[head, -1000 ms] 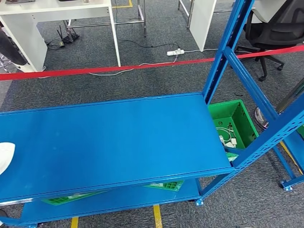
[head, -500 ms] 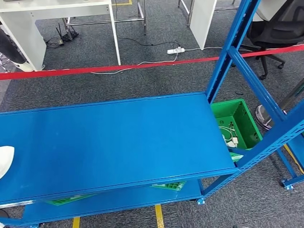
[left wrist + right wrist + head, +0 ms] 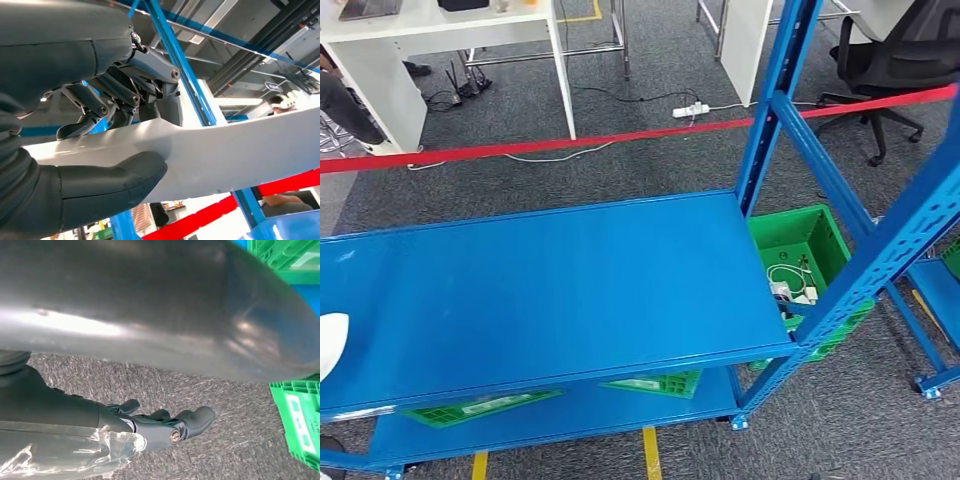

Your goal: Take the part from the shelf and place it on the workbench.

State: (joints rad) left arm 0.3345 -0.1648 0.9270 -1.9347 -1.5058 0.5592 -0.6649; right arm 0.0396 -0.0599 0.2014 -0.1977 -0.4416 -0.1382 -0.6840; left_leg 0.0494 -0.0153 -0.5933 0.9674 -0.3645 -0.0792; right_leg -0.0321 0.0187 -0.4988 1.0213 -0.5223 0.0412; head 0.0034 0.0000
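My left hand [image 3: 113, 125] grips a long, smooth white part [image 3: 241, 155], thumb under it and dark fingers [image 3: 94, 102] curled over its top. In the head view, one rounded end of the white part [image 3: 331, 345] pokes in at the left edge, above the top board of the blue shelf [image 3: 546, 290]. My right hand [image 3: 166, 427] hangs over grey carpet with its fingers stretched out and nothing in them.
A green crate [image 3: 803, 250] with white cables sits low at the shelf's right end, behind a slanted blue upright [image 3: 878, 250]. Flat green crates [image 3: 652, 383] lie on the lower board. Beyond a red tape barrier [image 3: 546, 145] stand a white table [image 3: 433, 30] and an office chair [image 3: 901, 50].
The whole picture has shifted a little, so the camera has moved. The white part's end stays at the left edge, and the shelf's upright now stands steeper in the picture.
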